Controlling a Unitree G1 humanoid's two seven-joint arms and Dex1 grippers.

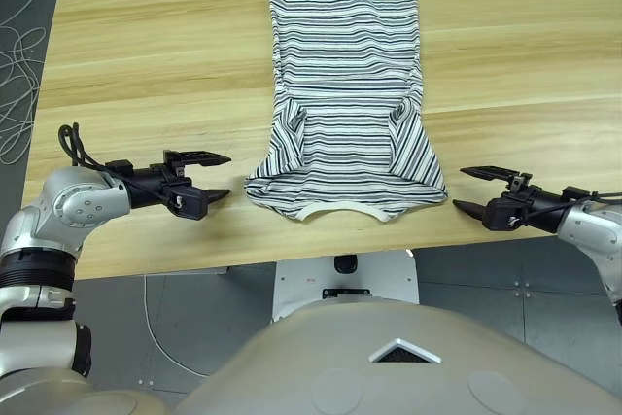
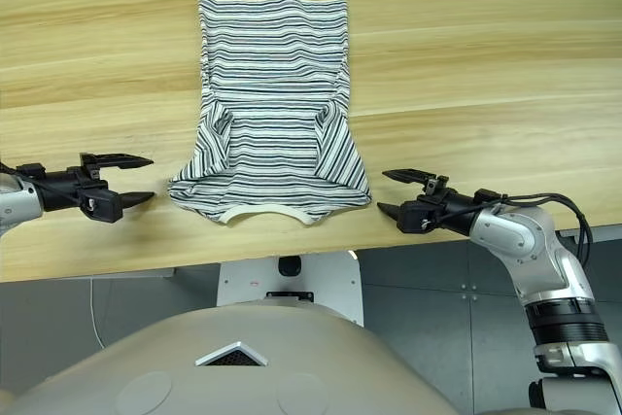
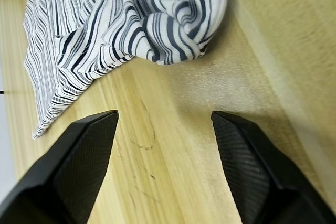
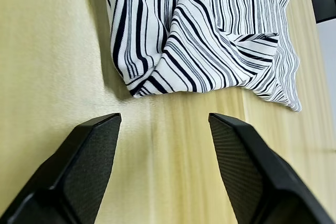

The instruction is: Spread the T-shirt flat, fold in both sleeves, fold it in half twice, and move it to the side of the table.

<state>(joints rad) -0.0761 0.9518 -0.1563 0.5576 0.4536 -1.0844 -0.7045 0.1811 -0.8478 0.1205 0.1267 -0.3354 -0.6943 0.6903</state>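
Observation:
A black-and-white striped T-shirt [image 1: 345, 104] lies flat on the wooden table [image 1: 146, 55], collar at the near edge, both sleeves folded in over the chest. My left gripper [image 1: 219, 176] stands open just left of the shirt's near left corner [image 3: 173, 45], a short gap away. My right gripper [image 2: 389, 193] is open too, a little right of the near right corner [image 4: 144, 82], hovering at the table's front edge. Nothing is between either pair of fingers.
Bare wood stretches to the left [image 1: 126, 94] and right [image 1: 525, 65] of the shirt. The table's front edge [image 1: 146, 264] runs just below both grippers. Loose cables [image 1: 15, 65] lie on the floor off the left side.

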